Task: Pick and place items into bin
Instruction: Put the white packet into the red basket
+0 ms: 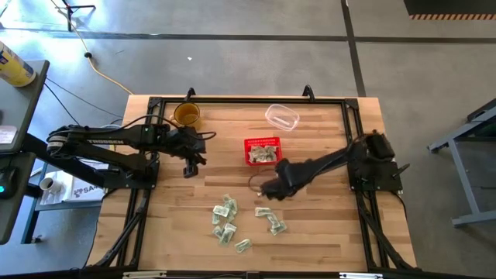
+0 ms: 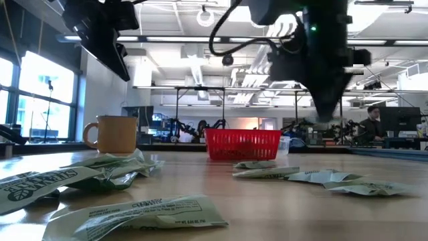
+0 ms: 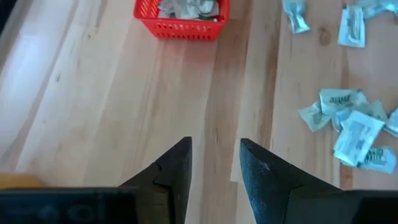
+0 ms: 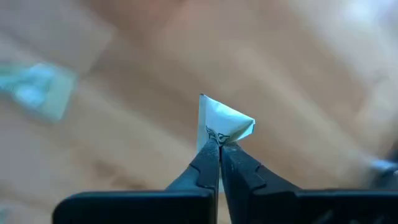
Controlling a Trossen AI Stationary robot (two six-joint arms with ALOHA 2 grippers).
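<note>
The red basket (image 1: 262, 150) stands on the table near its middle, with a few packets inside; it also shows in the left wrist view (image 3: 181, 15) and the low view (image 2: 242, 143). Several pale green-and-white packets (image 1: 226, 217) lie flat on the wood toward the near edge. My right gripper (image 1: 269, 191) hovers just near of the basket, shut on one packet (image 4: 222, 124). My left gripper (image 1: 190, 164) is open and empty, left of the basket, its fingers (image 3: 214, 165) above bare wood. My right gripper pinches a packet between its two fingertips (image 4: 211, 155). A crumpled corner of the packet (image 4: 227, 121) sticks out past the tips. The packet is lifted clear of the table.
An amber mug (image 1: 186, 115) stands at the far left and a clear plastic container (image 1: 282, 117) at the far side beyond the basket. A second group of packets (image 1: 270, 219) lies near the middle front. Bare wood lies between the left gripper and the basket.
</note>
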